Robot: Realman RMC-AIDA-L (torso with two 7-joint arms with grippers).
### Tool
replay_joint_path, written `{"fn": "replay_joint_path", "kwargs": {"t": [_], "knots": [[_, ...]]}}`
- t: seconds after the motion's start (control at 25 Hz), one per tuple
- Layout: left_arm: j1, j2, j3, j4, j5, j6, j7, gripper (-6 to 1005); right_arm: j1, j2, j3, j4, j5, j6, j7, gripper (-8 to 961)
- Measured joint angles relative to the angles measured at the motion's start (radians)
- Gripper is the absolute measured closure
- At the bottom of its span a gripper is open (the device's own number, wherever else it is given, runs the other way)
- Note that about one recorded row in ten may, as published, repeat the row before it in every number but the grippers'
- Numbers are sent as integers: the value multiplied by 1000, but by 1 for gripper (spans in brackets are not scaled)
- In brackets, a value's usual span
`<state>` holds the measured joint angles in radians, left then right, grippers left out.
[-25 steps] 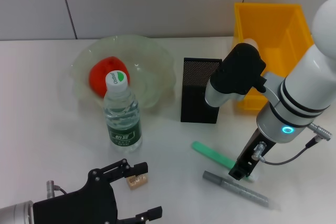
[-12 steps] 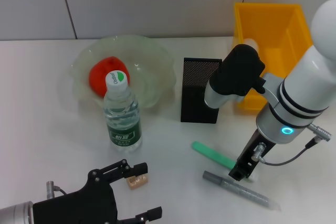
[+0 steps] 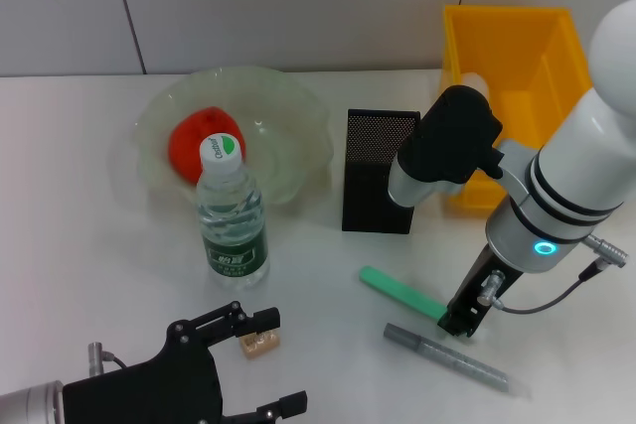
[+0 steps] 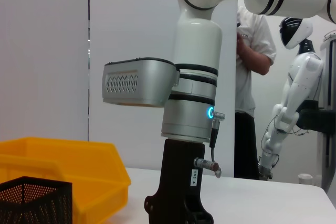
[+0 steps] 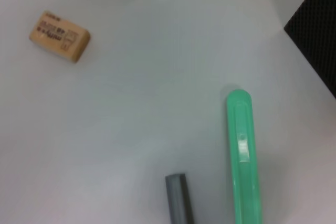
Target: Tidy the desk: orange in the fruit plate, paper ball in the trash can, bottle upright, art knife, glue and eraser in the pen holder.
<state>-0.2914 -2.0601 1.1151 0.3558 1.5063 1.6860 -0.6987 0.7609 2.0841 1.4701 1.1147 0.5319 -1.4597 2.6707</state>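
The wrinkled red-orange fruit (image 3: 202, 141) is in the pale-green glass plate (image 3: 298, 116) and the clear plastic bottle (image 3: 231, 220) is upright, while the tan eraser (image 3: 258, 343), green art knife (image 3: 402, 292) and grey glue stick (image 3: 447, 356) are left on the desk near its front edge, the left jaws (image 3: 266, 364) being spread empty and the right jaws closing on the art knife.

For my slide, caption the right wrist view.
Right wrist view over the desk: tan eraser, green art knife and grey glue stick lying apart.

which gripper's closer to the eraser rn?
Left. The left gripper hovers above the table near the eraser. The right gripper is well across the table, down at the green art knife.
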Motion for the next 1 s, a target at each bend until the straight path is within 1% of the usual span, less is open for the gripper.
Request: {"fn": "replay_joint_path", "kwargs": {"t": [0.24, 0.36, 0.52, 0.76, 1.0], "knots": [[0, 0, 0, -1, 0, 0, 0, 196, -4, -3, 14, 34, 4, -33, -5, 785], [0, 0, 1, 1, 0, 0, -6, 196, -10, -5, 51, 97, -1, -91, -22, 785], [0, 0, 2, 4, 0, 1, -5, 196, -21, -6, 141, 194, -4, -196, -67, 785], [0, 0, 2, 5, 0, 1, -6, 196, -26, -7, 238, 338, -25, -351, -156, 784], [-1, -2, 2, 3, 0, 2, -6, 196, -18, -16, 285, 465, -91, -455, -207, 784]]}}
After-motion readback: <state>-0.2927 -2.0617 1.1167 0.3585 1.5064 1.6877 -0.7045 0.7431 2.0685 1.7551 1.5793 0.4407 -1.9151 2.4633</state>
